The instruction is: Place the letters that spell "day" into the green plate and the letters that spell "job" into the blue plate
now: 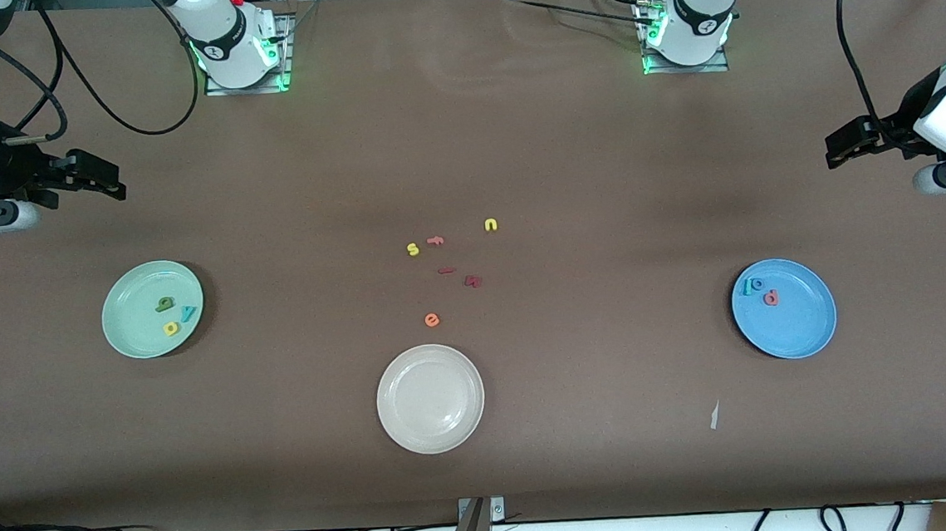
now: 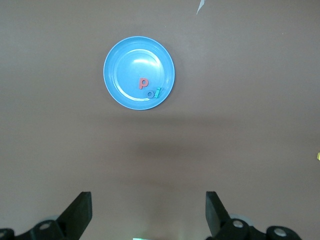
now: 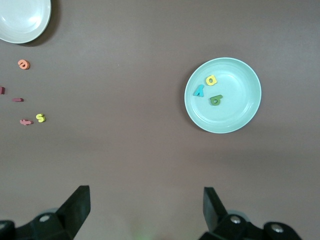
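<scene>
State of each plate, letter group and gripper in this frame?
Green plate: holds three letters, yellow, teal, dark green.
Blue plate: holds three letters, blue, teal, pink.
White plate: nothing in it.
Loose letters: on the table, mid-table, in no plate.
Left gripper: open, holds nothing, still moving slowly at its end.
Right gripper: open, holds nothing, waiting at its end.

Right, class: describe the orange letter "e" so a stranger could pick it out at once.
Start at the cream-white plate, the plate nearest the front camera. Just farther from the camera than its rim lies a scatter of loose letters; the orange "e" is the one closest to that plate, and the only orange, rounded letter there.
</scene>
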Available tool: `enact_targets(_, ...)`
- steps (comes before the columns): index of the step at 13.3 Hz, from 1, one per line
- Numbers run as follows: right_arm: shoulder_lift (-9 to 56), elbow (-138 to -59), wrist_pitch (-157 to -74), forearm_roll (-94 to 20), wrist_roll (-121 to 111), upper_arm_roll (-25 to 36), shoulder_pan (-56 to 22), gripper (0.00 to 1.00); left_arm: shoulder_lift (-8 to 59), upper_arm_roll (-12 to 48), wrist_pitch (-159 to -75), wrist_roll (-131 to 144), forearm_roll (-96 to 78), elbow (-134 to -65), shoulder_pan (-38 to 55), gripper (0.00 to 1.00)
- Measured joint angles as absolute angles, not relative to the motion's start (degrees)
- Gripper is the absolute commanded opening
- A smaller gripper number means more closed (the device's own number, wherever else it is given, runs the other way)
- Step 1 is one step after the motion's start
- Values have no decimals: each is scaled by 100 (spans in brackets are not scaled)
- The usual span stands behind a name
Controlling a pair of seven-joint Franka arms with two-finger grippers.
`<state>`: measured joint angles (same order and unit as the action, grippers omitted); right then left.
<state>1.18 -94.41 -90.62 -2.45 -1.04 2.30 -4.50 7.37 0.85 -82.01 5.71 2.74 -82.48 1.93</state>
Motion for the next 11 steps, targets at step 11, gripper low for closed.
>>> enact_targets(11,118,-9441,-9062,-60,-98,232,-450,100,739,242,-8139,574,454,-8248,481,100)
